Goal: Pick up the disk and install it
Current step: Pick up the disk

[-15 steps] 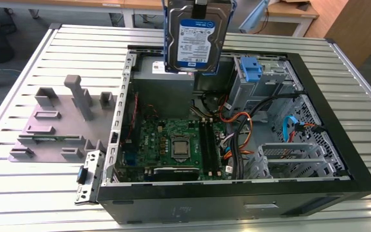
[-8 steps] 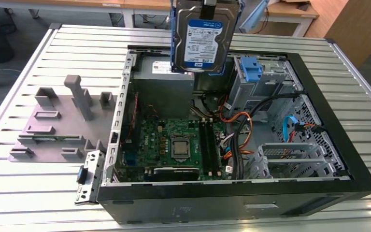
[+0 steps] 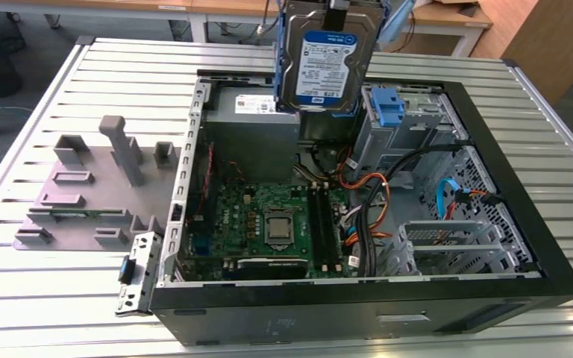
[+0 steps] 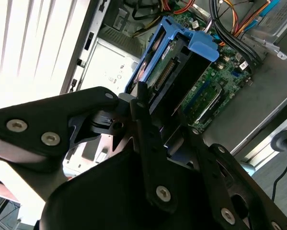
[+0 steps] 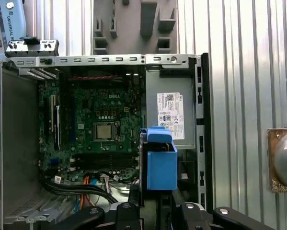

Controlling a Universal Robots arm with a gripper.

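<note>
The open case lay on the table, the moulded tray just beside it on the exterior view's left. The disk hung upright above the power supply; the motherboard lay inside the case.

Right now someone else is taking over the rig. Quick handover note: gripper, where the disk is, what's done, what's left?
The gripper is shut on the disk, a flat silver hard drive with a white-and-blue label in a blue plastic carrier.
The disk hangs upright in the air over the open black computer case. In the exterior view it is in front of the grey power supply box and to the left of the blue plastic latch piece.
Done: pickup.
Left: the install. The disk sits in no bay yet.
</note>
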